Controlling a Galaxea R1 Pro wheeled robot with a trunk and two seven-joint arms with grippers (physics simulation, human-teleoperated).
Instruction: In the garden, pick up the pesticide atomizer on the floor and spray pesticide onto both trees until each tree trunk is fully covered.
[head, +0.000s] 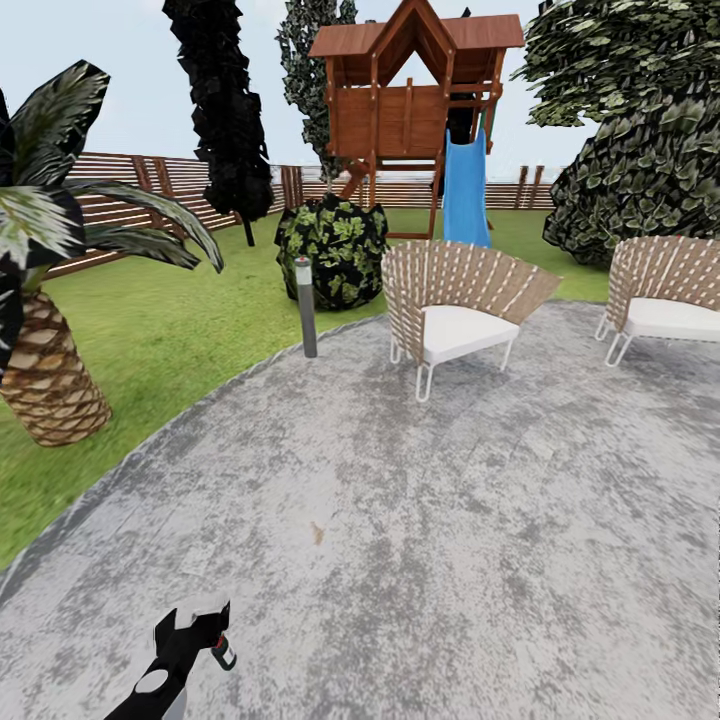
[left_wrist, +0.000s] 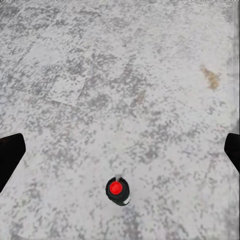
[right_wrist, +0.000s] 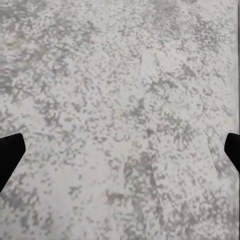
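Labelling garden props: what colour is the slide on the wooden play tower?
Blue. The slide shows best in the head view, hanging from the reddish-brown wooden play tower.

Right gripper (right_wrist: 120, 150) apparently open over paving (right_wrist: 120, 75)

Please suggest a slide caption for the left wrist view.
Left jaws spread wide above grey paving, with the red-capped atomizer between them.

A home garden, rendered in simulation. Shown by a round patio of mottled grey stone paving (head: 450, 520) edged with green grass lawn (head: 170, 330), ringed by a brown horizontal-slat wooden fence (head: 120, 190). Furnished with two woven wicker armchairs with white cushions (head: 455, 305), a reddish wooden play tower (head: 410, 100) with a blue slide (head: 466, 190), a short scaly-trunked palm (head: 45, 370), a leafy dark shrub (head: 333, 248) and a slim grey bollard lamp (head: 306, 306).
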